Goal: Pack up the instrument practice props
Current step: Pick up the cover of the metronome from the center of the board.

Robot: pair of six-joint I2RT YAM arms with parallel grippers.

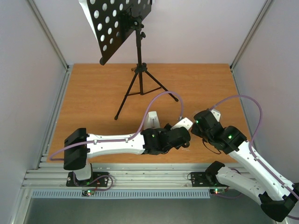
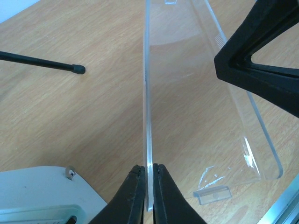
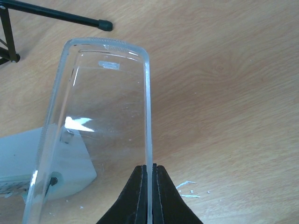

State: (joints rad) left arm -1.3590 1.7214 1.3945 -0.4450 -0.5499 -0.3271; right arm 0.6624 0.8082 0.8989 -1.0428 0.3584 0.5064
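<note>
1. Left gripper [image 2: 148,168]: fingers pressed onto the near edge of a clear, curved plastic cover [image 2: 196,116], which stands edge-up between the pads at bottom centre of the left wrist view.
2. Right gripper [image 3: 150,169]: same kind of pinch, on the opposite long rim of the cover. The cover runs from the fingertips up to its rounded end in the upper left of the right wrist view. In the left wrist view, this gripper's black finger shows at upper right against the cover's far rim.
3. Small white pyramid-shaped metronome [image 1: 153,119]: on the table just beside the left wrist, centre of the top view. Its pale body sits lower left in the right wrist view, partly seen through the cover. Can't tell if it touches the cover.
4. Tall black tripod music stand with round-holed desk [image 1: 138,51]: upright at top centre, well apart from both grippers. One rubber-tipped leg [image 2: 78,69] points toward them.
5. Surface: orange-brown wood-grain tabletop [image 1: 93,93], with white scuffs near the cover.
6. Room: pale walls, and aluminium rails [image 1: 140,177] along the bottom edge.
</note>
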